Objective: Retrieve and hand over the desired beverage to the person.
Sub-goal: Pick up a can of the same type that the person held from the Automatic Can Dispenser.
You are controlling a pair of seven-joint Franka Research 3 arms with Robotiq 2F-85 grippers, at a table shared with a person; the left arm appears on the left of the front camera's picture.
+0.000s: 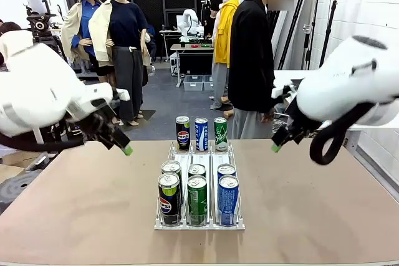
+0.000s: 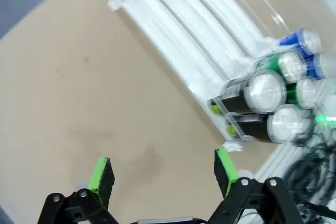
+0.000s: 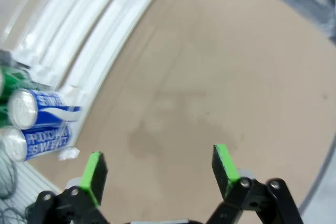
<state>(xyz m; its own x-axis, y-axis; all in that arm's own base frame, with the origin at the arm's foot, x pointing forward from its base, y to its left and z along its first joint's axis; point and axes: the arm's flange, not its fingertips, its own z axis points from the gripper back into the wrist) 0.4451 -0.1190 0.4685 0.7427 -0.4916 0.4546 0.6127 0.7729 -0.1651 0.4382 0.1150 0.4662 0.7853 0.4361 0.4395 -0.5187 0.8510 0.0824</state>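
Your left hand hangs wide open and empty over bare desk, left of the clear rack. Right hand same: jaws wide, nothing in them, above the desk on the rack's right. Drinks sit in the rack mid-desk, 3 lanes: black Pepsi can, green can, blue can in front, second row just behind, far-end cans apart. The person stands past the far edge, right of ctr.

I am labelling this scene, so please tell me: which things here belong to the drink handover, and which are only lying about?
Job: drink cans, clear rack, person, open left gripper, open right gripper.
Lying about: far table, bins under it.
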